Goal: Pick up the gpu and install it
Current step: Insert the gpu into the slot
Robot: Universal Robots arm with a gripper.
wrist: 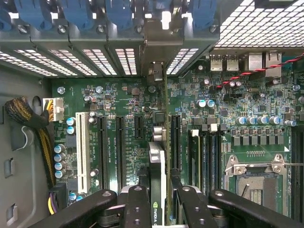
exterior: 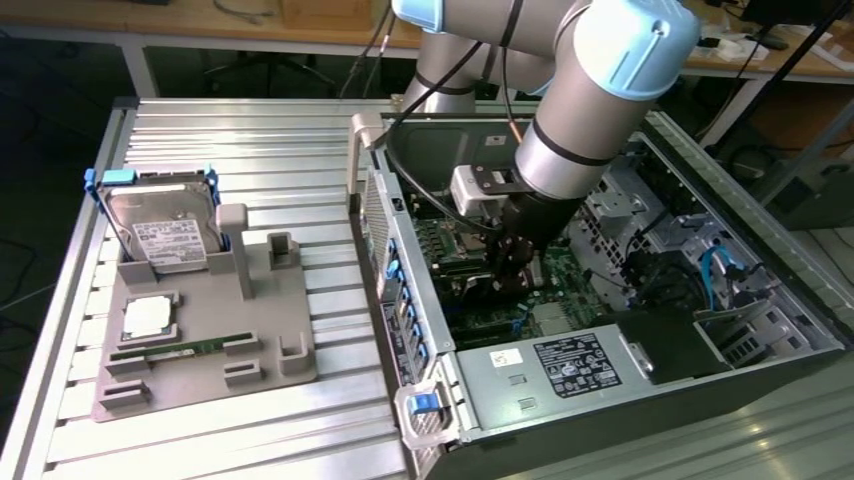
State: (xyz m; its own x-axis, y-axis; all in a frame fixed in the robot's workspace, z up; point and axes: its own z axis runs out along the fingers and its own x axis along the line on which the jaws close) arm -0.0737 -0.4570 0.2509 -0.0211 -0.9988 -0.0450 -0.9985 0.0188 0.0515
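Observation:
The gpu stands on edge between my fingers, its thin edge showing a green logo. My gripper is shut on it, low over the green motherboard inside the open PC case. The card lies parallel to the black expansion slots, between two of them, and its metal end reaches toward the rear slot openings. Whether it is seated in a slot I cannot tell. In the exterior view my gripper is deep inside the case, over the board.
Beside the case, at the exterior view's left, a grey fixture holds a hard drive, a CPU and a RAM stick. Blue slot latches, the empty CPU socket and a cable bundle surround the card.

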